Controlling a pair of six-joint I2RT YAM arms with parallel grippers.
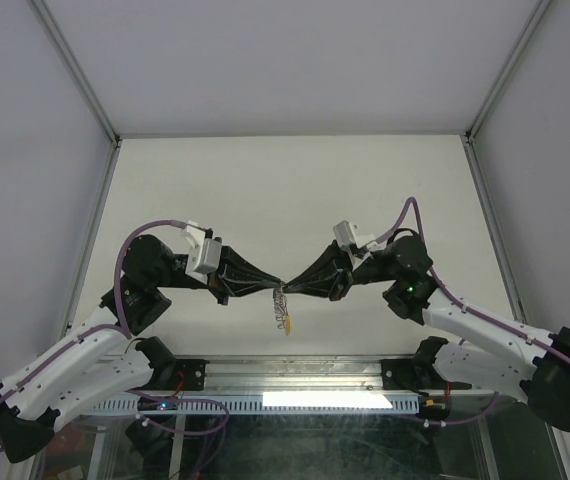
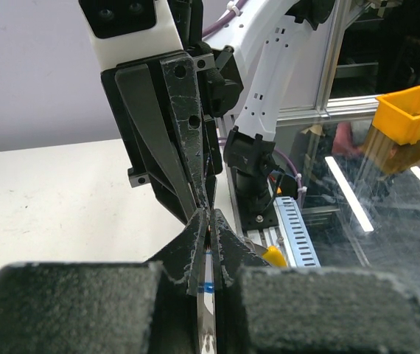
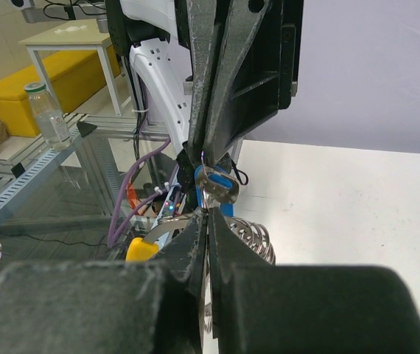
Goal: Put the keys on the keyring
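Midway, by the look of it: key and ring are brought together in the air, with nothing clearly threaded.
Both arms meet tip to tip above the table. The left gripper is pinched closed, apparently on the blue-headed key. The right gripper is clamped, apparently on the keyring, whose yellow segment hangs near that key. Whether any key already sits on it cannot be told.

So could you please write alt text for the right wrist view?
The right gripper and left gripper, both shut, meet tip to tip over a table, a blue-headed key between them. A coiled keyring with a yellow piece sits alongside.
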